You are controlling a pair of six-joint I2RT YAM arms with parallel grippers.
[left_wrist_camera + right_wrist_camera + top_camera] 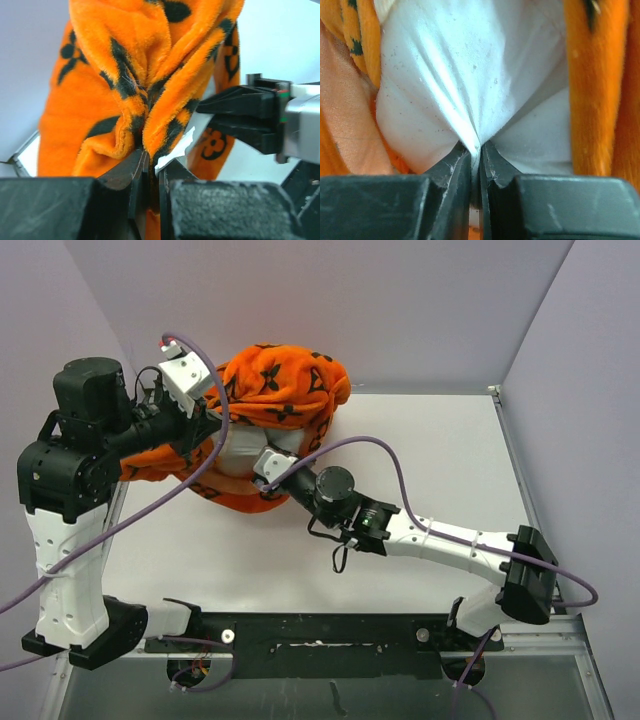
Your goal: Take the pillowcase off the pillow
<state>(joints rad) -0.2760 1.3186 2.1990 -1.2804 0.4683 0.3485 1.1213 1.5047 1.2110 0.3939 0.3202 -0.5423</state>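
The orange pillowcase (285,380) with dark flower prints is bunched at the back left of the table and still covers most of the white pillow (240,448), which shows in the opening. My left gripper (205,420) is shut on a fold of the pillowcase (145,100), with a small white tag (175,150) at its tips. My right gripper (268,465) is shut on a pinch of the pillow's white fabric (470,85), with the pillowcase (592,85) around it. The right gripper's black fingers (240,117) show in the left wrist view.
White walls (400,300) stand close behind and beside the bundle. The white table (420,440) spreads to the right and front. A purple cable (390,455) loops over the right arm. The black base rail (330,630) runs along the near edge.
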